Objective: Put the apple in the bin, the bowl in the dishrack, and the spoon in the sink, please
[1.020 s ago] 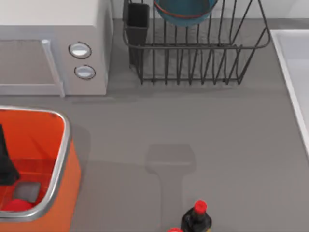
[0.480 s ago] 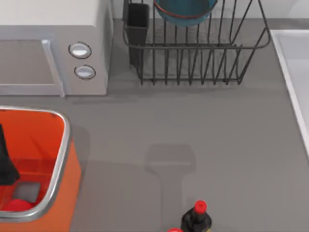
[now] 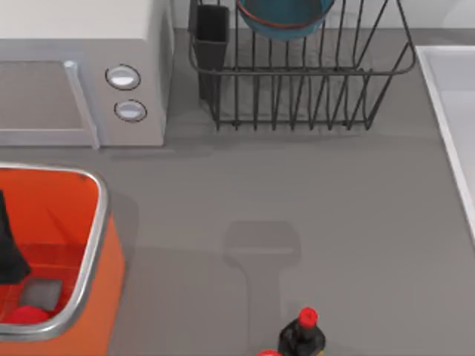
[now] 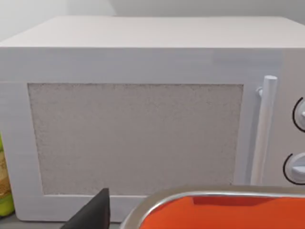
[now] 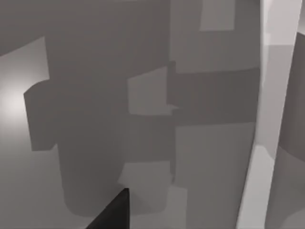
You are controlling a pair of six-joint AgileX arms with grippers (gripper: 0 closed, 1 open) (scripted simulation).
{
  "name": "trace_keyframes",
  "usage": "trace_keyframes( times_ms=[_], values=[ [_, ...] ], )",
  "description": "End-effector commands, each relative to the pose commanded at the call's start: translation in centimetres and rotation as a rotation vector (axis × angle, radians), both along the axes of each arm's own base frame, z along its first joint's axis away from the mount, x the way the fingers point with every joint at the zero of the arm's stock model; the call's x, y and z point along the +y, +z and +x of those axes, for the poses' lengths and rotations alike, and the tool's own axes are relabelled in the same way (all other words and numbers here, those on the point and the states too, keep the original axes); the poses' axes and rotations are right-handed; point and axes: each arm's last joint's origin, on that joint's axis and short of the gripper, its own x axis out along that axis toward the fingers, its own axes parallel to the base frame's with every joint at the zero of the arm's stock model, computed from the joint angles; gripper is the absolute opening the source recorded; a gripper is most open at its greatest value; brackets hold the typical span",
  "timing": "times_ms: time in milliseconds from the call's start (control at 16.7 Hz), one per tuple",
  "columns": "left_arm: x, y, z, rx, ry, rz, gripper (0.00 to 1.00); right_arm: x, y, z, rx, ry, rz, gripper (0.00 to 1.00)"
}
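The apple (image 3: 22, 315) is a small red ball lying inside the orange bin (image 3: 95, 245) at the lower left. The teal bowl (image 3: 286, 18) with its reddish rim rests in the black wire dishrack (image 3: 297, 89) at the back. The pale sink (image 3: 453, 111) runs along the right edge. The spoon is out of view. My left arm (image 3: 7, 248) hangs dark over the bin at the left edge, and a dark tip of my left gripper (image 4: 93, 214) sits by the bin's metal rim (image 4: 157, 205). A dark tip of my right gripper (image 5: 112, 212) hovers over a grey shadowed surface.
A white microwave (image 3: 74, 74) stands at the back left, right behind the bin, and faces the left wrist view (image 4: 138, 133). A dark bottle with a red cap (image 3: 302, 334) stands at the front edge. A grey block (image 3: 41, 293) lies in the bin beside the apple.
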Motion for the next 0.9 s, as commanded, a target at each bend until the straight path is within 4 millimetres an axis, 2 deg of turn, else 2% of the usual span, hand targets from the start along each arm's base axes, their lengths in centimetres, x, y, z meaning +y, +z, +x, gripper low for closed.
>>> trace_keyframes(
  times_ms=[240, 720, 780, 900],
  values=[
    [0.0, 0.0, 0.0, 0.0, 0.0, 0.0, 1.0, 0.0, 0.0, 0.0, 0.0, 0.0, 0.0, 0.02],
    [0.0, 0.0, 0.0, 0.0, 0.0, 0.0, 1.0, 0.0, 0.0, 0.0, 0.0, 0.0, 0.0, 0.0],
    [0.0, 0.0, 0.0, 0.0, 0.0, 0.0, 1.0, 0.3, 2.3, -0.1, 0.007, -0.045, 0.01, 0.0],
    [0.0, 0.0, 0.0, 0.0, 0.0, 0.0, 1.0, 0.2, 2.6, 0.0, 0.007, -0.045, 0.011, 0.0]
  ],
)
